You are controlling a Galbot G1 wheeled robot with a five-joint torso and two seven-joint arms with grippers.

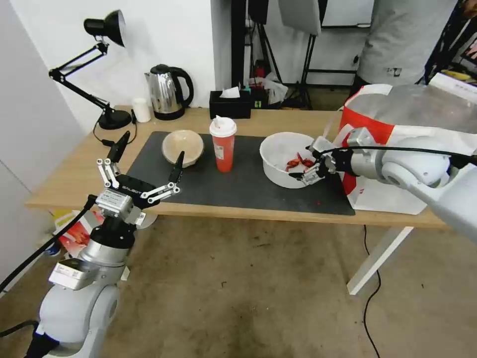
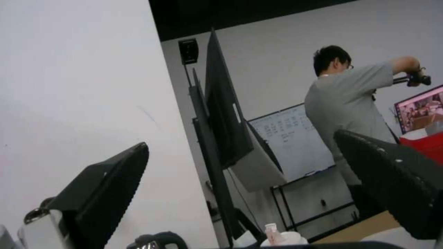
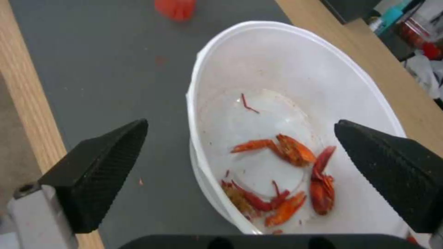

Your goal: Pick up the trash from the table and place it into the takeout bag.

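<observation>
A wide white bowl [image 1: 280,149] holding red crayfish shells [image 3: 281,152] sits on the right part of the dark mat [image 1: 223,186]. My right gripper [image 1: 305,163] is open at the bowl's right rim; in the right wrist view [image 3: 241,122] one finger hangs outside over the mat and the other over the bowl's inside. A tall red cup [image 1: 223,144] with a white lid stands mid-mat, and a beige bowl [image 1: 183,145] lies to its left. The takeout bag [image 1: 355,122] stands open at the table's right end, behind my right arm. My left gripper [image 1: 151,149] is open and empty, raised before the table's [image 1: 69,174] front left.
Along the back edge stand a desk lamp [image 1: 102,74], a small white cup [image 1: 141,109], a steel kettle [image 1: 166,92] and a black tissue box [image 1: 230,104]. A person stands behind the table at the far right. A printed bag [image 1: 74,233] lies on the floor under the left end.
</observation>
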